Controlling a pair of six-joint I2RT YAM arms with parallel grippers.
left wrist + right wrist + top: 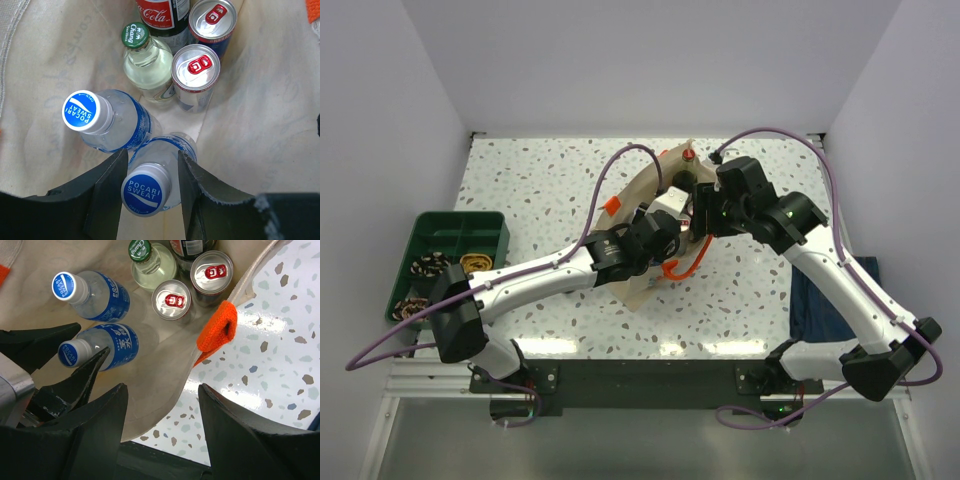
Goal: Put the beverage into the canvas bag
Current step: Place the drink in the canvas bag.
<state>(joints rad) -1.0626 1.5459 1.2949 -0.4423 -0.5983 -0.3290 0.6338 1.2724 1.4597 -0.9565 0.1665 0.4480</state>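
As left jaws grip bottle [146,189], inside bag [260,125]

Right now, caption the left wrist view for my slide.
Left fingers flank a blue-capped clear plastic Pocari Sweat bottle standing inside the beige canvas bag.

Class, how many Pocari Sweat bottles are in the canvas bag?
2. One Pocari Sweat bottle stands between the left hand's fingers; the other bottle stands just beside it, near the green-capped bottle. Others may be hidden under the hand.
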